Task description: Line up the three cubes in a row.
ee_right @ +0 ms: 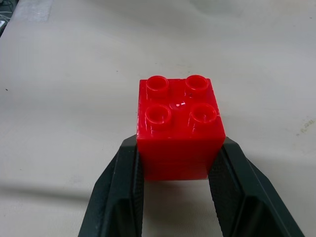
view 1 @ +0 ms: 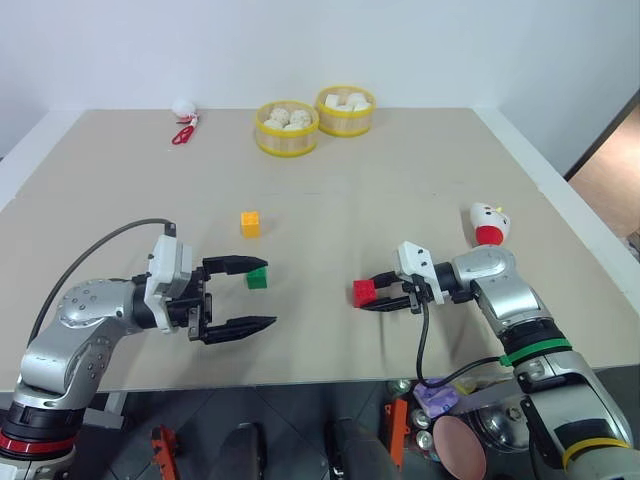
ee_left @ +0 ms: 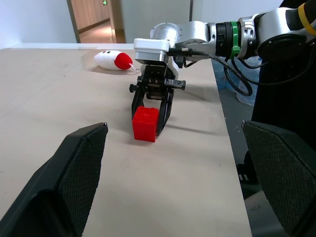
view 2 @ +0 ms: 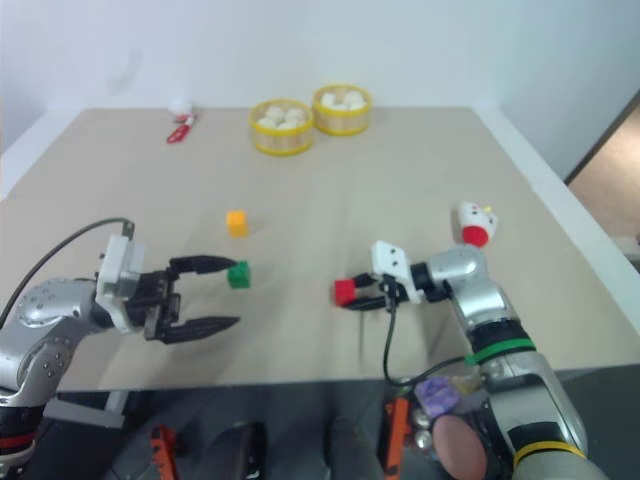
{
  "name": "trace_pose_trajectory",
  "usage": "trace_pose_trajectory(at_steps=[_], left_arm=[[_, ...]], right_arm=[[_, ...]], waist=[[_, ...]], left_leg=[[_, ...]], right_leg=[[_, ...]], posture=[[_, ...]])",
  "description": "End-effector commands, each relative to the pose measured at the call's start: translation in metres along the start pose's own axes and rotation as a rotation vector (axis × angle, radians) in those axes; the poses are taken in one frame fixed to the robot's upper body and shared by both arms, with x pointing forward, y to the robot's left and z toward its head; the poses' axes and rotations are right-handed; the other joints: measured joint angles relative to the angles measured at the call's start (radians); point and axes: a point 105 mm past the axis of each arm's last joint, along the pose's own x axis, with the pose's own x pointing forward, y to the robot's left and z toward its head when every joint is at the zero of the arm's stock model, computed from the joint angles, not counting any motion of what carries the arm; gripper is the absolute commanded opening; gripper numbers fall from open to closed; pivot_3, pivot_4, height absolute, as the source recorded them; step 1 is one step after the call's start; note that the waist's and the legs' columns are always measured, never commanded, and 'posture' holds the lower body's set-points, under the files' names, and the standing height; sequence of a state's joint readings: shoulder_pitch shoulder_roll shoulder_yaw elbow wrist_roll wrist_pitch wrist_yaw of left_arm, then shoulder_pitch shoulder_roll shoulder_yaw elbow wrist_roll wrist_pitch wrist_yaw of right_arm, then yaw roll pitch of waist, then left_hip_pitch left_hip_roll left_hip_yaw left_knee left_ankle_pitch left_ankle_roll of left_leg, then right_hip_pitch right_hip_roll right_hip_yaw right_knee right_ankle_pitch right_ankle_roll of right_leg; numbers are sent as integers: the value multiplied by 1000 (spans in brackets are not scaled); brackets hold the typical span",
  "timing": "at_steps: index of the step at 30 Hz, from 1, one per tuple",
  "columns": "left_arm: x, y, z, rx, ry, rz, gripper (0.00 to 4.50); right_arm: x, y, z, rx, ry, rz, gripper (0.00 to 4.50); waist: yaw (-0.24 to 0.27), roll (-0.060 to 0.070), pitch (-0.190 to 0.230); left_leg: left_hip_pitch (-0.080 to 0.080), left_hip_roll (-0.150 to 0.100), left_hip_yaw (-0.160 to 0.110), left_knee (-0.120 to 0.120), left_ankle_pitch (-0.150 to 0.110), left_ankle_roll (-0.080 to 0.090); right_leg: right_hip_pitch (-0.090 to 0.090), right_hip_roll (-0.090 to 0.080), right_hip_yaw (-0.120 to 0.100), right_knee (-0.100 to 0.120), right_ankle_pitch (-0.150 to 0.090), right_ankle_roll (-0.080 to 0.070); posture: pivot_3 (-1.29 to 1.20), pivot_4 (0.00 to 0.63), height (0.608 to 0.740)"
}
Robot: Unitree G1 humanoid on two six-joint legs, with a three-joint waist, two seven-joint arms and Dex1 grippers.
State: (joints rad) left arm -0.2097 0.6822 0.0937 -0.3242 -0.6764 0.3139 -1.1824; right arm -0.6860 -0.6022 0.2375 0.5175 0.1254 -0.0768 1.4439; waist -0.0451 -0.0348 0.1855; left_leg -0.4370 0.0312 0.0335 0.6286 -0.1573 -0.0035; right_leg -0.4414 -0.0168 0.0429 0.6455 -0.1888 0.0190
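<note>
The red cube (view 1: 364,292) is low over the table's right half, with my right gripper (view 1: 368,299) shut on it. In the right wrist view its studded top faces up and a black finger (ee_right: 118,187) presses each side of the cube (ee_right: 177,128). The green cube (view 1: 257,278) lies on the table to the left of centre, and the yellow-orange cube (view 1: 250,224) sits a little behind it. My left gripper (view 1: 268,293) stands wide open and level, pointing right, with its far fingertip close by the green cube. Nothing is between its fingers (ee_left: 74,177).
A white-and-red toy figure (view 1: 489,225) lies behind the right gripper. Two yellow baskets (view 1: 287,140) (view 1: 345,124) of white balls stand at the back centre. A small red-and-white object (view 1: 184,128) lies at the back left. The table's front edge (view 1: 320,382) runs just below both grippers.
</note>
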Motion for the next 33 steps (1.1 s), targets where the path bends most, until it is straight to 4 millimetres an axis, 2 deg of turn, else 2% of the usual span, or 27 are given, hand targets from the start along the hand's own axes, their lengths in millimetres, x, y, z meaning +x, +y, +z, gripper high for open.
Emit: trace_pose_trajectory(at_steps=[1,2,6,9,15,20,25,29,33], left_arm=[[-1,0,11,45,-13,9,4500],[-2,0,11,47,-13,11,4500],[-2,0,11,54,-12,27,4500],[-3,1,11,54,-13,40,4500],[-10,2,12,31,-23,74,4500],[-28,8,12,-43,-27,163,4500],[-47,14,7,-97,-9,275,4500],[-60,18,-4,-123,30,384,4500],[-68,17,-28,-150,125,451,4500]], right_arm=[[1,-2,3,-21,6,19,1731],[2,-2,3,-21,6,21,2267],[3,-3,-2,-23,31,19,3667],[0,-6,-2,-17,41,2,4492],[-12,-8,-2,15,53,3,4492],[-34,1,0,44,83,53,4492],[-56,1,0,19,138,15,4492],[-78,-21,19,-29,117,-128,4492],[-93,-50,68,-47,-78,-289,4492]], waist=[[0,0,0],[0,0,0],[0,0,0],[0,0,0],[0,0,0],[2,0,0],[1,0,0],[-1,0,0],[-3,0,1]], left_leg=[[0,0,0,0,0,0],[0,0,0,0,0,0],[0,0,0,0,0,0],[0,0,0,-1,0,0],[0,0,0,-1,0,0],[0,0,0,-1,0,0],[0,0,1,-1,0,0],[1,0,2,-1,0,0],[1,0,4,-1,0,-1]], right_leg=[[0,0,0,0,0,0],[0,0,0,0,0,0],[0,0,0,0,0,0],[0,0,0,0,0,0],[0,0,0,0,0,0],[0,-1,0,0,0,0],[-1,-2,0,0,-1,0],[-1,-2,0,0,0,0],[-2,-2,0,0,0,-1]], posture=[[0,150,740],[0,150,740],[0,150,740],[0,150,740],[0,150,740],[0,150,740],[0,150,740],[0,150,740],[0,150,740]])
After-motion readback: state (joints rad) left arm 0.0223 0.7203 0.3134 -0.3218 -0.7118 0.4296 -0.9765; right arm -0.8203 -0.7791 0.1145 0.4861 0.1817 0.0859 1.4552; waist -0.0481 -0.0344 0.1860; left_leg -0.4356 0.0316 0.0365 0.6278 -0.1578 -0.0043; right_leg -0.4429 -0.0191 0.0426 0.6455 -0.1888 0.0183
